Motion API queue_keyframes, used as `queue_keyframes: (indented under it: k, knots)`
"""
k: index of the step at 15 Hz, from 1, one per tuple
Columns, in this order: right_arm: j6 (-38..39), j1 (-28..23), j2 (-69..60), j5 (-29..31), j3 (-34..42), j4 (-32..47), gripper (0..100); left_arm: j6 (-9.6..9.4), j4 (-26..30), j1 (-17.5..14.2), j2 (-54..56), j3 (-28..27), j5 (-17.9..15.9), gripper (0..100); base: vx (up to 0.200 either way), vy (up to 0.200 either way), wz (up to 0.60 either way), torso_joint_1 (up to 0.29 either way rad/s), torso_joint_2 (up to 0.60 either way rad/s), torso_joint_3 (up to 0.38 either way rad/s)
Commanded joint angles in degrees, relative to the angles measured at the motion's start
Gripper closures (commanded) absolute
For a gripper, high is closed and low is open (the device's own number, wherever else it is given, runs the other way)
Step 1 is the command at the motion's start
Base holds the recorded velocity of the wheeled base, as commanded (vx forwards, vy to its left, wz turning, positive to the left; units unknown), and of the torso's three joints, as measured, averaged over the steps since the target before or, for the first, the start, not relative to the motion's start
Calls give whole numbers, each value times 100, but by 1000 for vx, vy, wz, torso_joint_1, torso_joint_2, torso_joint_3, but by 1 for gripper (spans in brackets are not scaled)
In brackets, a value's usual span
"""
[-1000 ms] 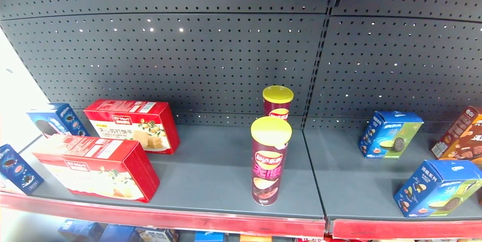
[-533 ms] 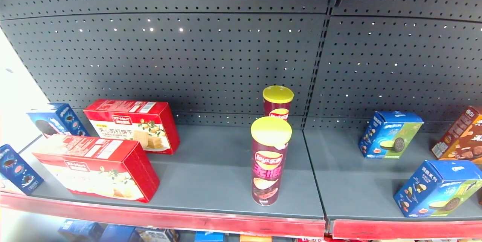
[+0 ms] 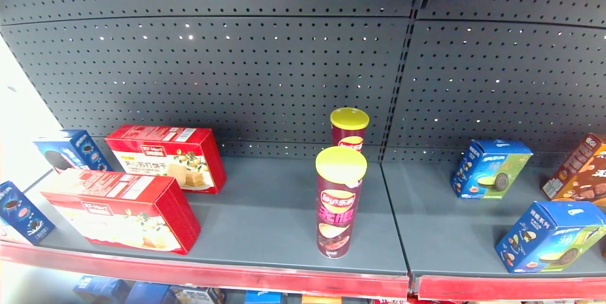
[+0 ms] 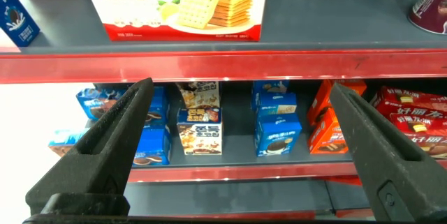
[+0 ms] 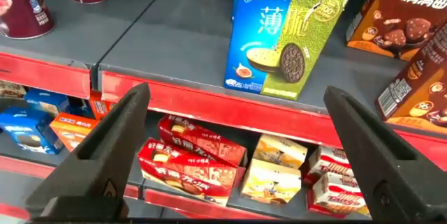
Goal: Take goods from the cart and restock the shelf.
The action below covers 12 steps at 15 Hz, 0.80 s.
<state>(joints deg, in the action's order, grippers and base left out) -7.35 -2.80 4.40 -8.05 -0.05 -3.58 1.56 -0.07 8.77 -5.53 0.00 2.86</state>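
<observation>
Shelf board (image 3: 265,219) of grey metal, with a red front strip, runs from left to right in front of me. Behind it stands the dark pegboard back wall (image 3: 213,72).

On the left part lie two red cracker boxes. The near cracker box (image 3: 118,211) is at the front edge and the far cracker box (image 3: 165,155) is behind it, close to the back wall. Further left I see two dark blue cookie boxes (image 3: 71,150), one far and one near.

On the right part stand two blue-and-green boxes. The far cookie box (image 3: 490,169) is toward the back and the near cookie box (image 3: 549,237) is at the front edge. A brown biscuit box (image 3: 580,169) stands at the far right.

Near the middle of the shelf board two purple cans with yellow lids stand upright. The near chip can (image 3: 337,204) is toward the front and the far chip can (image 3: 349,129) is right behind it.

The left gripper (image 4: 239,84) hangs in front of the red strip, below the near cracker box. Its fingers are spread wide and they hold nothing. Behind it is the lower shelf (image 4: 230,158) with small blue boxes.

The right gripper (image 5: 237,90) is in front of the strip, just below the near cookie box. Its fingers are also wide apart and hold nothing.
</observation>
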Motion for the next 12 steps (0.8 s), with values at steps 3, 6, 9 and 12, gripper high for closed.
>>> queue_keyframes:
  k: [3, 6, 9, 12]
  knots:
    - [-3, -1, 43, -4, 5, -2, 0, 2, -1, 2, -9, 0, 4, 0, 0, 0, 0, 0, 0, 0]
    - [-3, -1, 43, -4, 5, -2, 0, 2, -1, 2, -9, 0, 4, 0, 0, 0, 0, 0, 0, 0]
    - [-3, -1, 43, -4, 5, -2, 0, -7, 16, 11, -27, -9, -23, 0, 0, 0, 0, 0, 0, 0]
    - [-3, -1, 43, -4, 5, -2, 0, -332, 42, 20, -176, -185, -5, 0, 0, 0, 0, 0, 0, 0]
